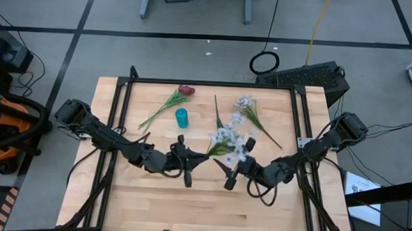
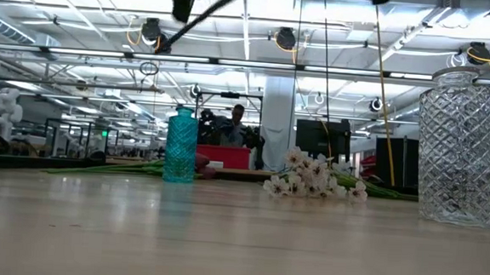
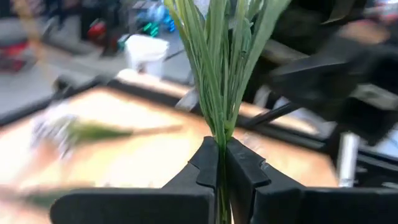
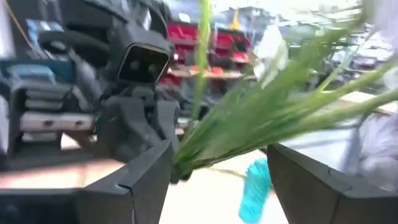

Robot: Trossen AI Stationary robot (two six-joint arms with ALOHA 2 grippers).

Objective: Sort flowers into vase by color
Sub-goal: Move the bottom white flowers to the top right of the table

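My left gripper (image 1: pixel 196 157) is shut on a white-blossom flower spray (image 1: pixel 227 139), lifted over the table's middle. Its green leaves (image 3: pixel 224 56) fan out past the fingers. My right gripper (image 4: pixel 217 155) faces it, open, one finger on each side of those leaves (image 4: pixel 273 112); whether it touches them cannot be told. A dark red flower (image 1: pixel 186 91) lies on the table at the far left beside a small teal vase (image 1: pixel 182 117). More white sprays (image 1: pixel 246 103) lie far right. A clear cut-glass vase (image 2: pixel 460 146) stands upright. My left gripper pinches the bundled lower end of the spray's stems (image 3: pixel 221 146) between its two fingers. The fingers come in about level from the table's left. The spray is lifted clear of the table, and its leaves spread away beyond the fingertips toward my right gripper.
A black frame (image 1: pixel 207 83) runs along the table's far edge and down both sides. A loose green stem (image 1: pixel 217 112) lies beyond the grippers. Bare wood lies toward the near edge (image 1: pixel 202 213).
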